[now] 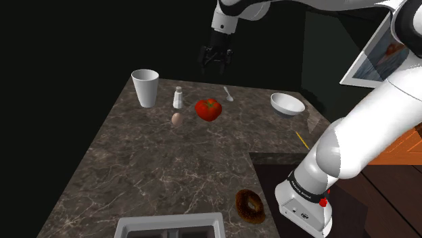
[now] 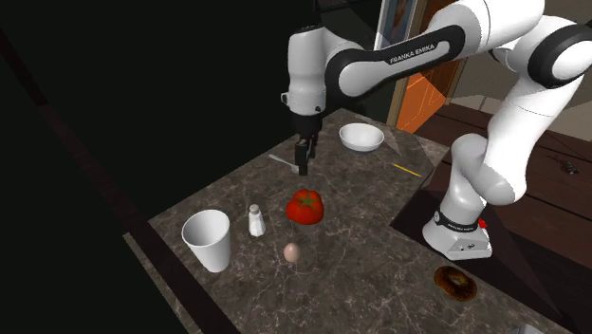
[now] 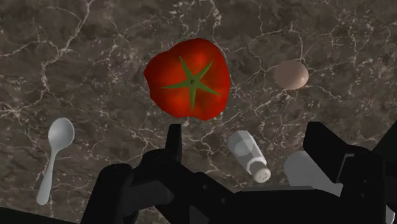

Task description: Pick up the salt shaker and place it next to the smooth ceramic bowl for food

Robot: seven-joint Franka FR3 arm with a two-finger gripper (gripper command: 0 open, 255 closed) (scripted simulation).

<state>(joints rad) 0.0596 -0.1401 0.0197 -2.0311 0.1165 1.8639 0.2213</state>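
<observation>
The salt shaker [image 1: 178, 98] is a small white bottle with a pale cap, standing upright on the dark marble counter between a white cup [image 1: 145, 86] and a red tomato [image 1: 209, 108]. It also appears as shaker [image 2: 256, 221] and shaker [image 3: 249, 154]. The white bowl [image 1: 287, 103] sits near the counter's far corner, at the shoulder view's right; bowl [image 2: 361, 138]. My black gripper [image 1: 216, 62] hangs open well above the counter, over the tomato and spoon area, holding nothing. Gripper [image 2: 304, 161] and gripper [image 3: 248, 137] show the same, with the fingers standing apart.
An egg [image 1: 177, 119] lies just in front of the shaker. A white spoon [image 1: 228, 94] rests behind the tomato. A yellow pencil [image 1: 301, 140] lies near the counter edge, a donut [image 1: 251, 205] near the stand, and a sink [image 1: 169, 226] at the front edge.
</observation>
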